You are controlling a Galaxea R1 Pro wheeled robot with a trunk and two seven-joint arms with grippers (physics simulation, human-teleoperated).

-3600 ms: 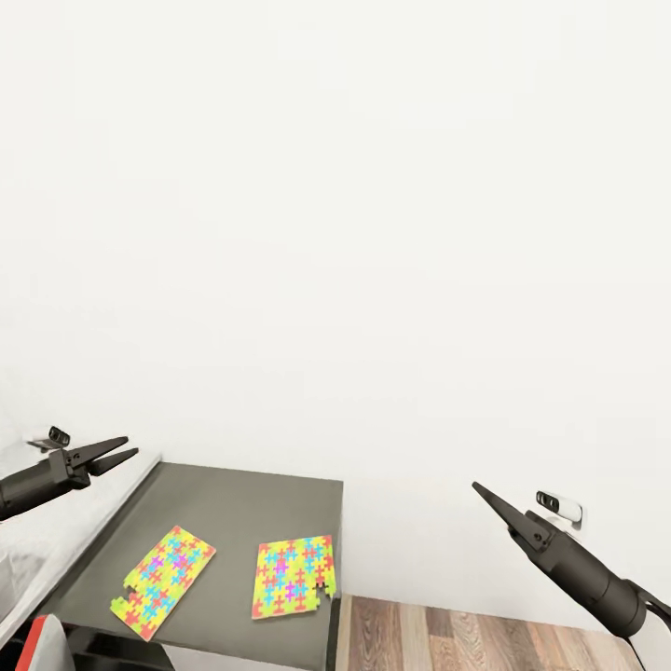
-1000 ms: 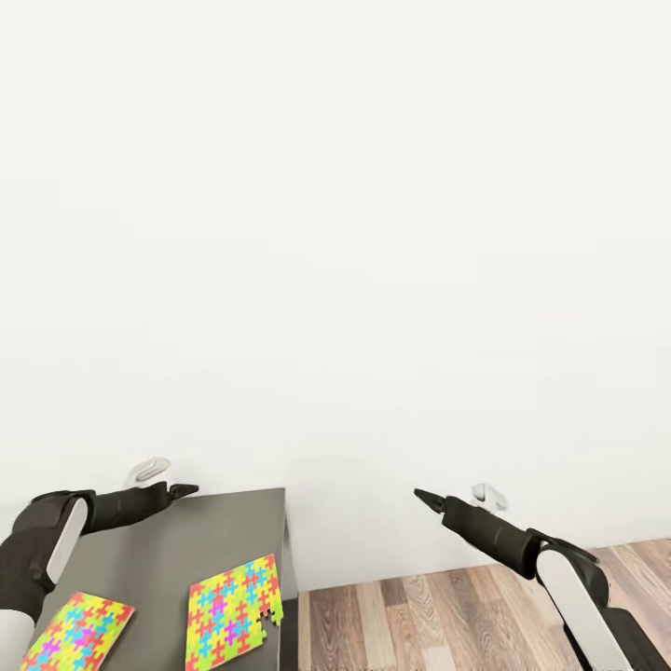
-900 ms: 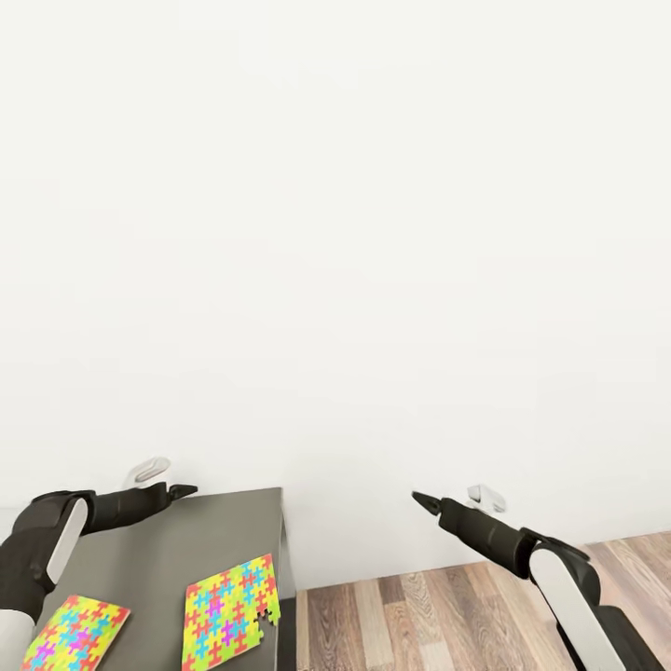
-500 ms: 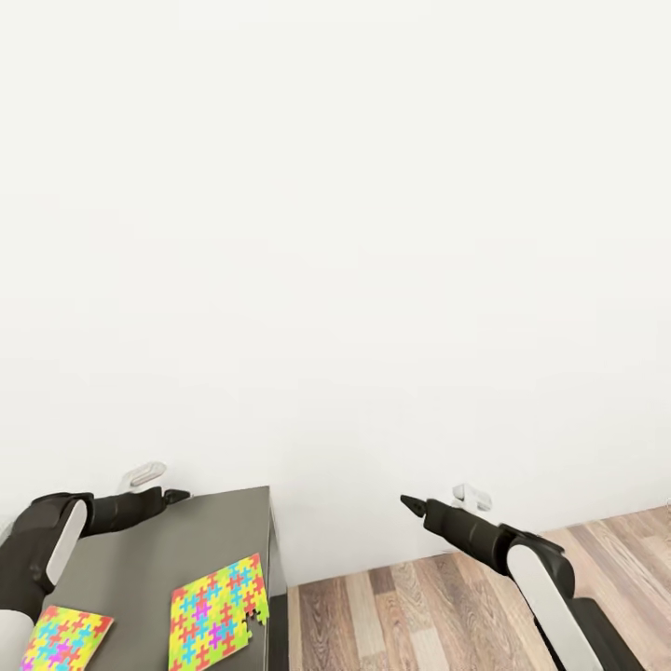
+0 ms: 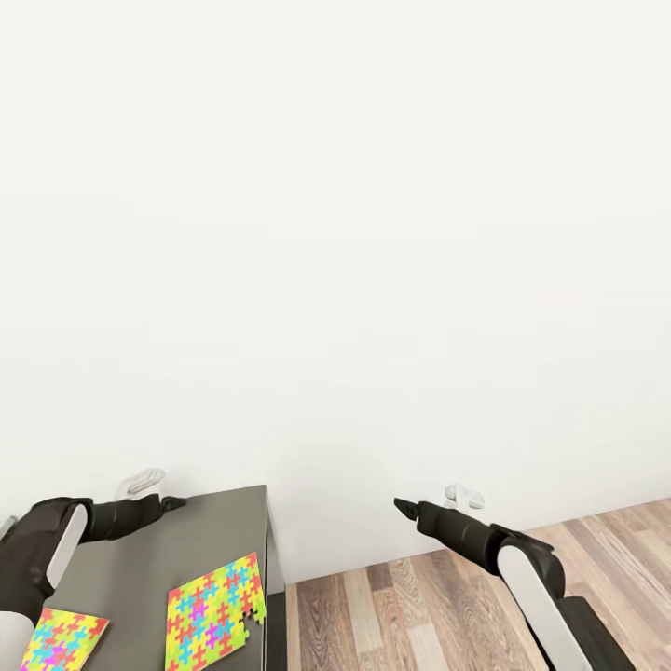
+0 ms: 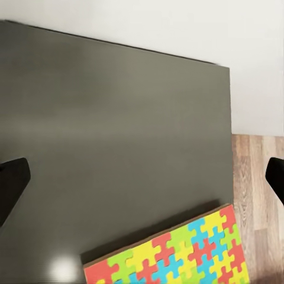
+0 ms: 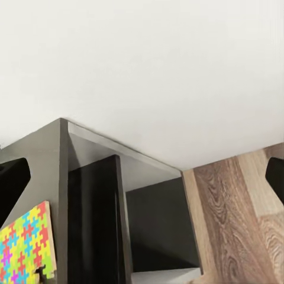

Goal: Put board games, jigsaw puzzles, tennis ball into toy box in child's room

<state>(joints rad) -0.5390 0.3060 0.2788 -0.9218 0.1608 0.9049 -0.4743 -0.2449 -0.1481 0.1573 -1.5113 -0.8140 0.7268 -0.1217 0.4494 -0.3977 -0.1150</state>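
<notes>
"What was cut off or hard to make out?"

"In the head view, the dark grey flat-topped bench point(image 5: 177, 550) ran out of the picture at the bottom and left. Two flat, brightly coloured jigsaw puzzles lay on it: the right-hand jigsaw puzzle point(image 5: 213, 610) sat near the bench's right edge with a loose piece jutting at its lower corner, and the left-hand jigsaw puzzle point(image 5: 61, 638) was cropped by the lower border. No other toy could be made out."

"And the pincers?"

"The left pincer point(image 5: 173, 502) hung over the far part of the bench, apart from both puzzles. In the head view it looked like one dark point, but the left wrist view showed its black fingertips point(image 6: 12, 183) at opposite sides of the picture, so it stood spread wide and held nothing. The right pincer point(image 5: 401, 506) hovered off the bench, over the wood-plank floor point(image 5: 419, 606) and before the plain white wall point(image 5: 373, 233). Its fingertips point(image 7: 13, 177) likewise stood far apart in the right wrist view, gripping nothing."

"Any writing or labels?"

"None that could be read. The puzzles bore only interlocking patches of yellow, green, red, blue and pink."

"Materials and shapes?"

"The bench top was matte, with a faint sheen in the left wrist view. The right wrist view showed the bench's side with dark open compartments point(image 7: 154, 231) under the top, and the floor had a brown grain."
</notes>
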